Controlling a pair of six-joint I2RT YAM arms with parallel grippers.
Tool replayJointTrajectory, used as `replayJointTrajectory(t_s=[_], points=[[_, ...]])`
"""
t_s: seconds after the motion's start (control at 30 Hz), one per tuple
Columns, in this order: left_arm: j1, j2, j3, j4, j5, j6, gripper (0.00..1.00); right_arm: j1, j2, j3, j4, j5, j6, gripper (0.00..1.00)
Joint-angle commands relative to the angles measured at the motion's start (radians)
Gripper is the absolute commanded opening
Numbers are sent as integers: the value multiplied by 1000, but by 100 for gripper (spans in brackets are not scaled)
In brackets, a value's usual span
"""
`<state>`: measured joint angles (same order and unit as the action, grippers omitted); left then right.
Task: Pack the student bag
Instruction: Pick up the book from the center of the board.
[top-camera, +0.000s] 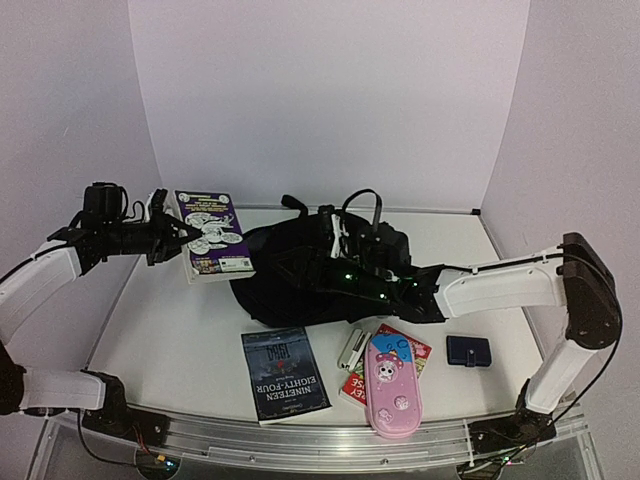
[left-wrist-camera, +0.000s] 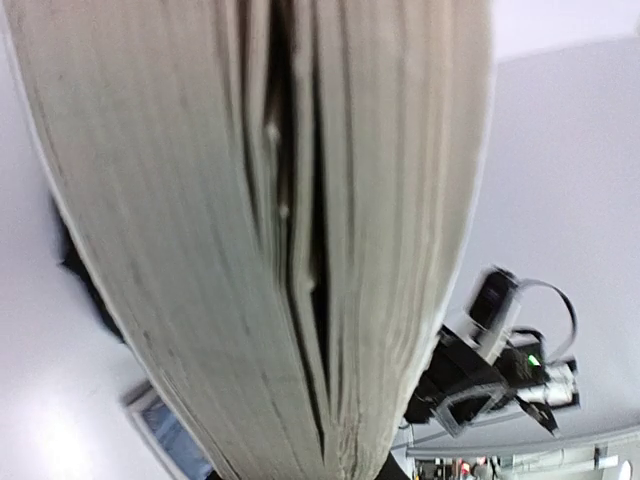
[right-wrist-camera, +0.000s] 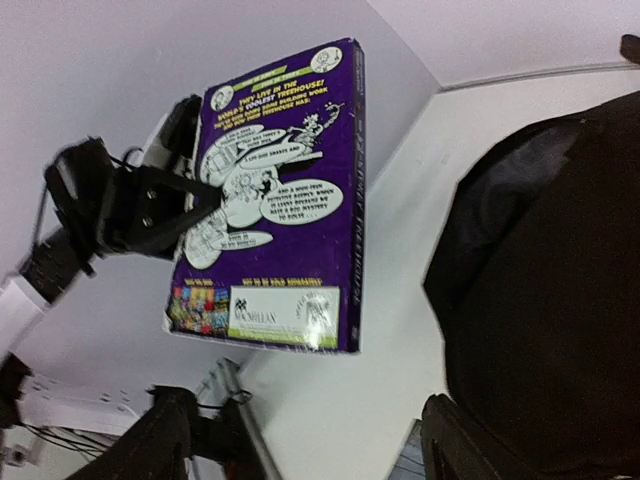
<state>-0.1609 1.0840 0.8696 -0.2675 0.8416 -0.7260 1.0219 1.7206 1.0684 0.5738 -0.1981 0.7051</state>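
Left hand (top-camera: 185, 235), clamped on a purple paperback book (top-camera: 212, 238) upper left, looked set to feed it into the black fabric backpack (top-camera: 285, 278) beside the parted right hand (top-camera: 338, 242).

I log: student bag (top-camera: 290, 280) centre-rear; book (top-camera: 212, 235) aloft to its left; paperback (top-camera: 285, 372) before it; pencil case (top-camera: 392, 388) right of paperback; pouch (top-camera: 468, 351) farther right.
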Motion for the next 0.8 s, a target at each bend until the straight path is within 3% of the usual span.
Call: replayJointTrajectory(t_s=[0.0, 0.2, 0.4, 0.63, 0.77], points=[[74, 48, 159, -197, 23, 168, 0, 36, 19, 161, -341, 222, -255, 82], [156, 119, 256, -401, -64, 349, 0, 74, 189, 374, -552, 306, -430, 83], [200, 127, 288, -444, -96, 442, 0, 78, 333, 510, -646, 356, -473, 75], [199, 81, 178, -313, -61, 462, 0, 77, 467, 640, -713, 351, -486, 56], [199, 81, 162, -309, -83, 480, 0, 78, 518, 689, -737, 376, -484, 54]])
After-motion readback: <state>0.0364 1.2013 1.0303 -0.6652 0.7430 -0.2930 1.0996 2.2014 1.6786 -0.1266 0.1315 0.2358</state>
